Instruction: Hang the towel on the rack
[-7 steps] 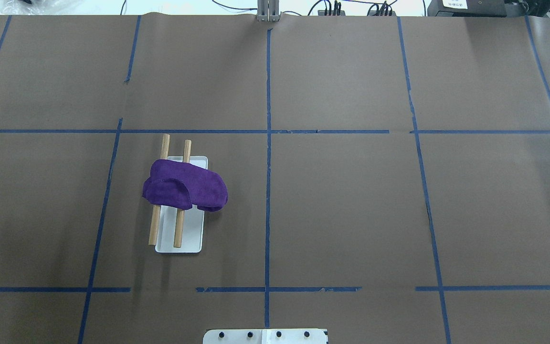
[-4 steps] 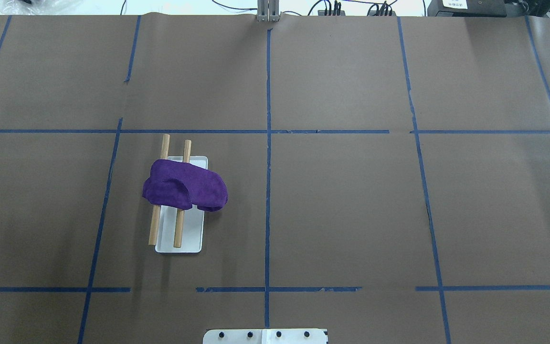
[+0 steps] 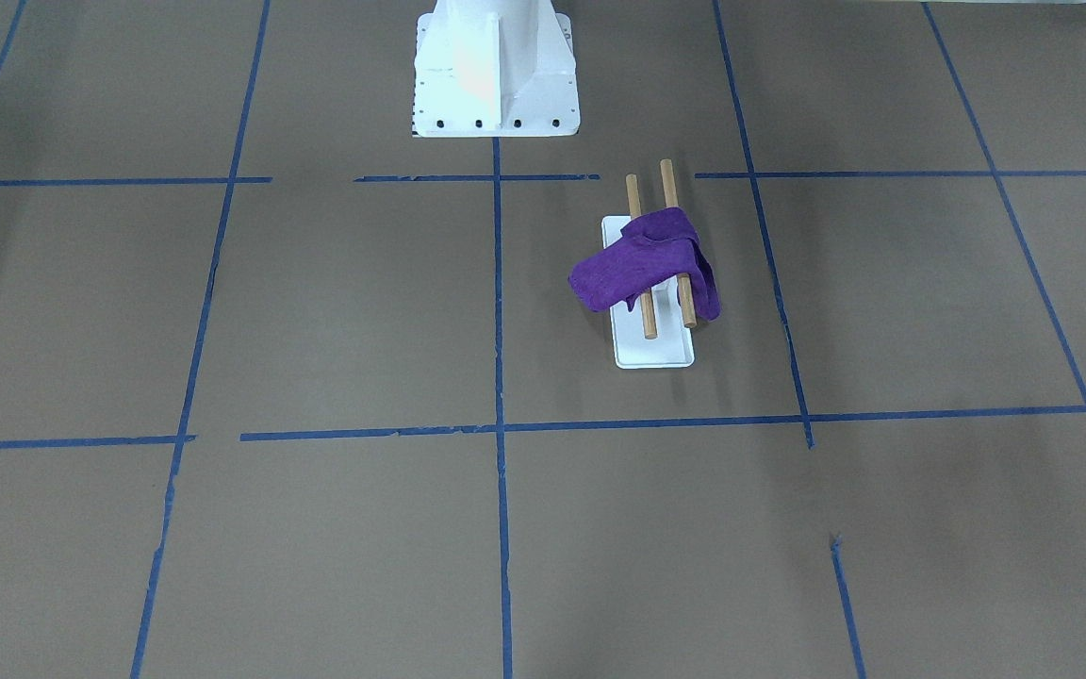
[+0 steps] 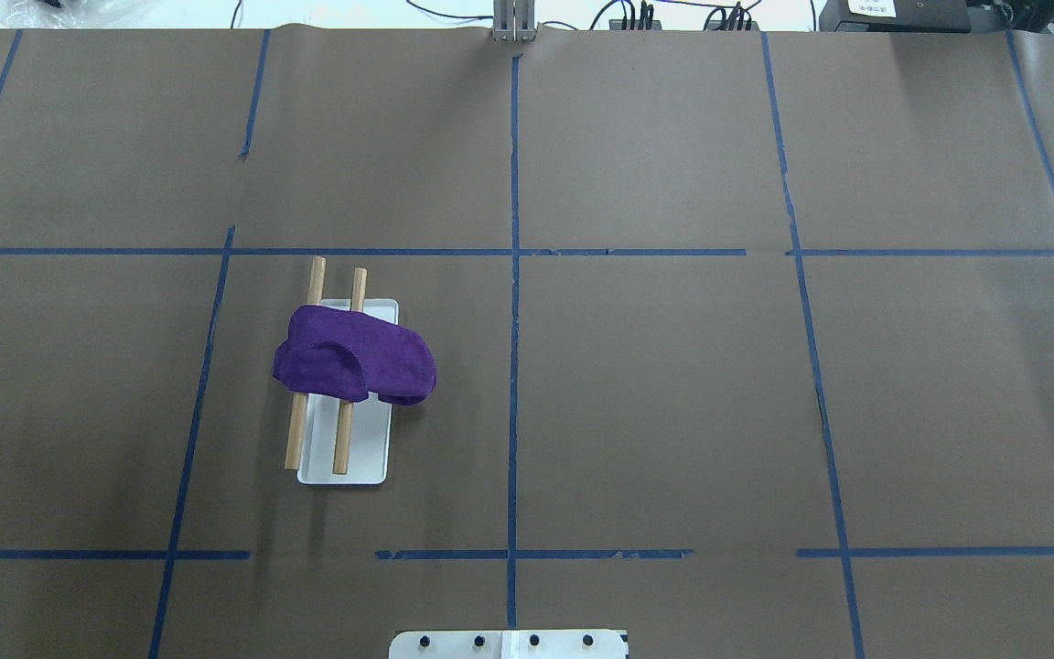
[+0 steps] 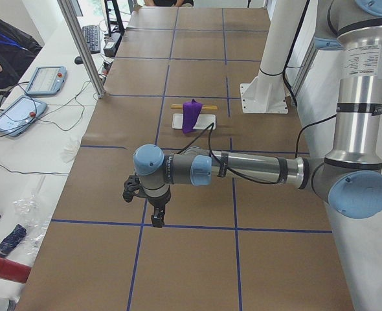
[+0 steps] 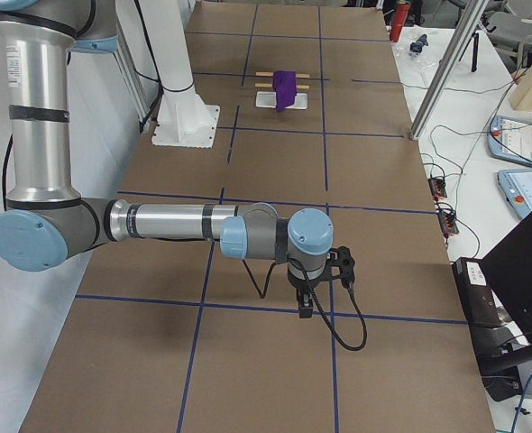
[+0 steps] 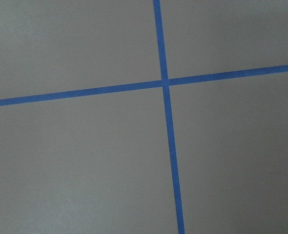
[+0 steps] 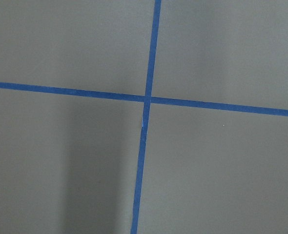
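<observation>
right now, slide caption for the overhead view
Fuzzy deep purple towel draped across both brown wooden rods of the white-based rack.

The table [image 4: 673,384] is covered with brown paper [image 4: 930,146], marked off into large squares by strips of blue tape [image 4: 513,366]. The rack [image 4: 371,458] stands on it with its flat white base on the paper, on the robot's left half, inside one square of the middle row and touching no tape line. The robot's white pedestal [image 3: 494,66] stands at the table's near edge, on the centre line.
</observation>
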Robot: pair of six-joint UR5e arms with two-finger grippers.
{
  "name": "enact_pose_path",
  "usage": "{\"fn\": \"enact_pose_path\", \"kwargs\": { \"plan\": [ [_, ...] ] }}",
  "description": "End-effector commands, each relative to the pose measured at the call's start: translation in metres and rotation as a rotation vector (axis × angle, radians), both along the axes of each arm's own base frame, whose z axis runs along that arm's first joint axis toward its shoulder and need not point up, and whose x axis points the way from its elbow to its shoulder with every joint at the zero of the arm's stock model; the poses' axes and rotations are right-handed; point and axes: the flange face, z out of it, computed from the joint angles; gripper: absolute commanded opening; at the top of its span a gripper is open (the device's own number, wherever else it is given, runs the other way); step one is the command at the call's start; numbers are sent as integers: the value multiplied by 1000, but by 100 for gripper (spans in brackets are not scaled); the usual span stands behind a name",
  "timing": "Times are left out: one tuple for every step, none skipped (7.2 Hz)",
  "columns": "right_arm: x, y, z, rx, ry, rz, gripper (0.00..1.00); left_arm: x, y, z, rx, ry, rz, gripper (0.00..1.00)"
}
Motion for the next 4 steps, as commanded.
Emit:
{"fn": "enact_pose_path", "kwargs": {
  "plan": [
    [0, 0, 0, 2, 2, 0, 100, 0, -4, -24, 3, -2, -54, 100],
    [0, -1, 0, 4, 2, 0, 100, 0, -5, -26, 34, -1, -57, 100],
    [-1, -1, 0, 2, 2, -2, 100, 0, -5, -26, 36, -1, -58, 100],
    [0, -1, 0, 2, 2, 0, 100, 0, -5, -27, 36, -1, -59, 100]
  ]
}}
